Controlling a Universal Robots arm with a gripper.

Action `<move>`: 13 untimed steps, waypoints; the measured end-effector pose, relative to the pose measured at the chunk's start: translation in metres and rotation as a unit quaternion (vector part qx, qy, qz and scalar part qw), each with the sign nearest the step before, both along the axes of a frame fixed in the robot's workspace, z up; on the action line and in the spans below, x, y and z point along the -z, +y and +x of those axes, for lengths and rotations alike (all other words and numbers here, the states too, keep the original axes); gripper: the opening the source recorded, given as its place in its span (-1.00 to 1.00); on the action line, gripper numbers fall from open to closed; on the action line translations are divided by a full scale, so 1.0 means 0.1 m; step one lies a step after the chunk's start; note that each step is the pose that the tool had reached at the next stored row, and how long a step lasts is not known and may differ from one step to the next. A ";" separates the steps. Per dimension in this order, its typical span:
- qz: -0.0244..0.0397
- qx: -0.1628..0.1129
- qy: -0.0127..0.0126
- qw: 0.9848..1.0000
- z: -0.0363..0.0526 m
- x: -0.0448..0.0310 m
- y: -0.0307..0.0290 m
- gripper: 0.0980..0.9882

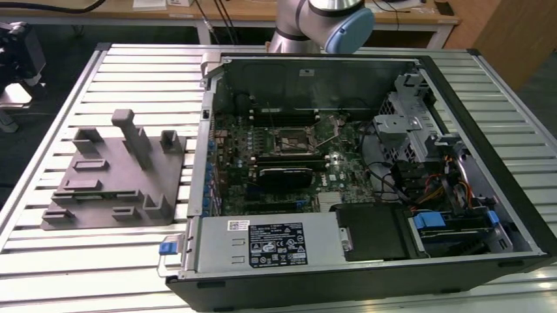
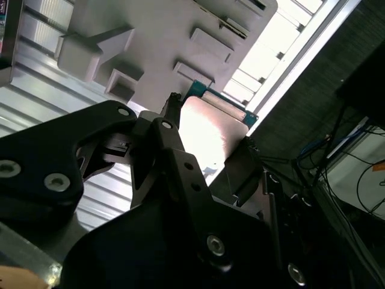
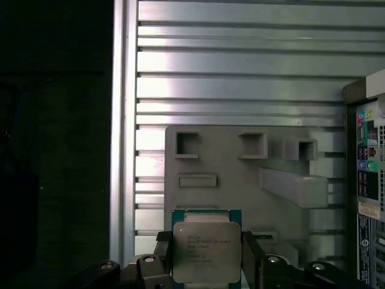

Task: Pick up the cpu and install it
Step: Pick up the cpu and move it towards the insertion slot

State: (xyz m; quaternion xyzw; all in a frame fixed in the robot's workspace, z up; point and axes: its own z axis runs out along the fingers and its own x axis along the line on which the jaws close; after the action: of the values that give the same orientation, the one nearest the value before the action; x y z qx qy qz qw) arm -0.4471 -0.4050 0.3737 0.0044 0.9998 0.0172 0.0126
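Note:
The cpu point(image 3: 206, 248) is a small square chip with a pale metal top and a green edge, and it sits between the black fingers of my gripper point(image 3: 207, 260), which is shut on it. In the second wrist view the cpu point(image 2: 212, 127) shows as a bright plate clamped in the gripper point(image 2: 209, 141). It hangs above the grey plastic fixture point(image 3: 228, 162), over the slatted metal table point(image 3: 240, 84). In the exterior view the open computer case point(image 1: 348, 169) lies on the table, with the motherboard's square socket point(image 1: 294, 139) near its middle.
The grey fixture point(image 1: 113, 176) stands on the exterior view's left, with raised blocks and pockets. Inside the case are a power supply point(image 1: 265, 244), a drive cage point(image 1: 409, 124) and loose cables point(image 1: 435, 189). The arm's base point(image 1: 317, 23) rises behind the case. The table edge point(image 3: 120, 150) drops to dark floor.

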 end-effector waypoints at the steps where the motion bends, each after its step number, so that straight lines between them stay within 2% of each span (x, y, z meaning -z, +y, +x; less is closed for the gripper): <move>1: 0.000 0.000 0.000 1.000 0.000 -0.018 0.000 0.00; 10: 0.000 0.000 0.000 1.000 0.000 -0.183 0.000 0.00; 13: 0.000 0.000 0.000 1.000 0.000 -0.217 0.000 0.00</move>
State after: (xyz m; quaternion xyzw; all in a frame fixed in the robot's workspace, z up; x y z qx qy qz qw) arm -0.4472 -0.4050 0.3954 0.0044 0.9998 0.0172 0.0127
